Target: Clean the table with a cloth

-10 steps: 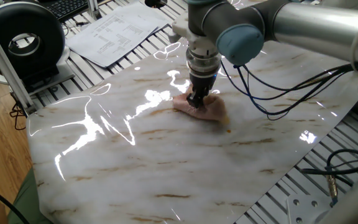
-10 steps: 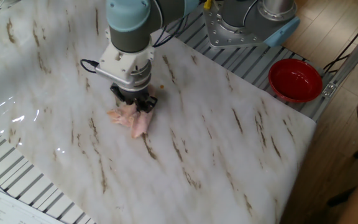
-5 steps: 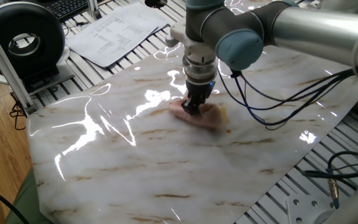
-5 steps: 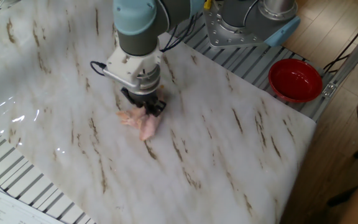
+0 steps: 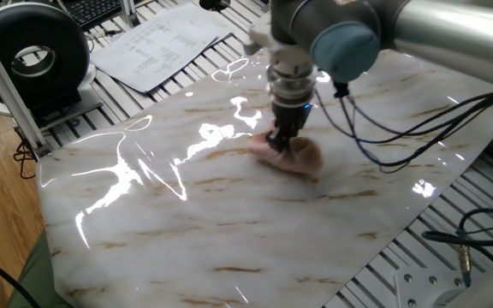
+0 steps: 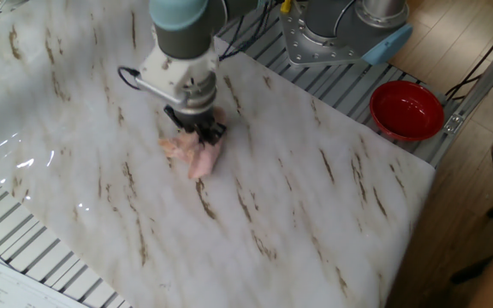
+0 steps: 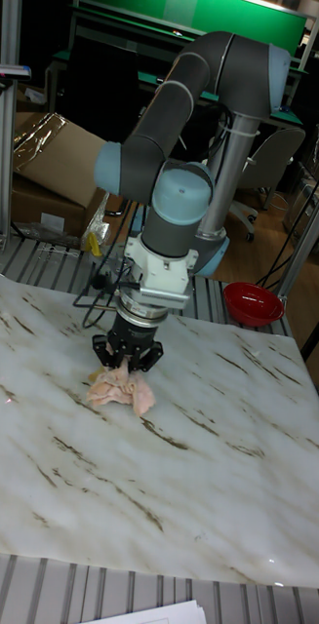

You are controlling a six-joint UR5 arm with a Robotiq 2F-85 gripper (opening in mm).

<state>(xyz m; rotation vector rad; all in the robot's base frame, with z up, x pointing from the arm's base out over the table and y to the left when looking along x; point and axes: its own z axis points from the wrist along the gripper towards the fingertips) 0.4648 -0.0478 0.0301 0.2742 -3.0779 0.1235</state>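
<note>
A: Cloth (image 5: 291,155) position? 
B: Pale pink, bunched, lying on the marble desk (image 5: 229,231), toward its far side in one fixed view. In the tall fixed view the cloth (image 7: 120,386) sits left of centre, a lobe trailing to the right. In the other fixed view it (image 6: 197,155) lies toward the desk's upper left.

A: Fingers?
B: The gripper (image 5: 279,142) points straight down, fingers closed into the top of the cloth, pinching a fold and pressing it on the desk. Same in the tall fixed view (image 7: 126,359) and the other fixed view (image 6: 197,135).

A: Any readable text?
B: Printed sheets (image 5: 157,38) lie on the ribbed frame at far left; print too small to read. No brand legible.

A: Containers?
B: Red bowl (image 6: 406,109) past the desk's right edge in the other fixed view, also seen in the tall fixed view (image 7: 254,303). It looks glossy inside; contents cannot be told.

A: Change against half a second ago?
B: Gripper and cloth have shifted right and slightly farther in one fixed view. The cloth is still gripped. Bowl and sheets unmoved.
</note>
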